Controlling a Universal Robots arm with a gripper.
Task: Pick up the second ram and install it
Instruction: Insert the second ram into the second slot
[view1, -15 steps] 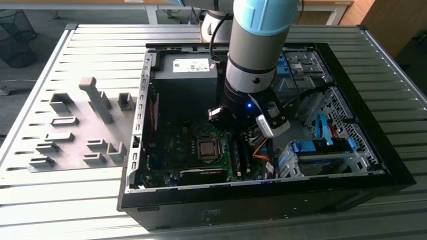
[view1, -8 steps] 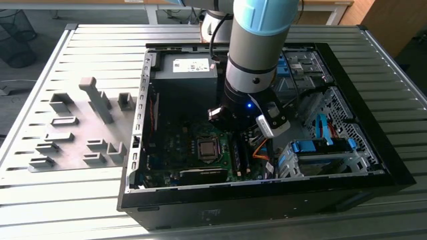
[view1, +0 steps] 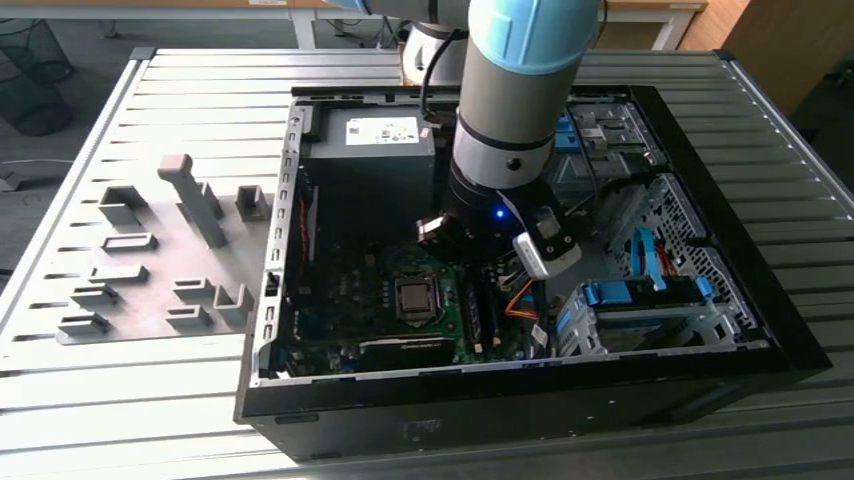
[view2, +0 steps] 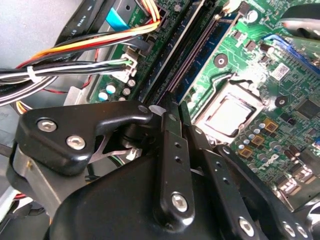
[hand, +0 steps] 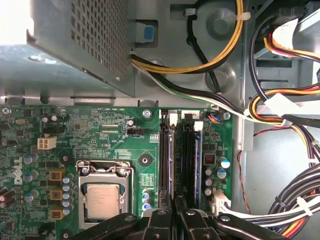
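My gripper (hand: 175, 212) (view2: 176, 117) hangs inside the open computer case (view1: 274, 250), just above the row of memory slots (hand: 186, 160) beside the processor (hand: 101, 200). Its black fingers (view2: 172, 150) stand almost shut, gripping the thin top edge of the second ram. The second ram (hand: 171, 160) shows as a thin strip seen edge-on, standing in the slot that runs out from under the fingertips; its chips and label are hidden. A neighbouring blue-edged strip is another memory stick seated in its slot. In the exterior view the arm's wrist (view1: 461, 235) covers only the far end of the slots.
Bundles of coloured cables (hand: 280, 110) run close beside the slots. The power supply box (view1: 380, 135) fills the case's far end and drive cages (view1: 641, 300) the exterior view's right. Grey holder blocks (view1: 200, 210) stand on the slatted table outside the case.
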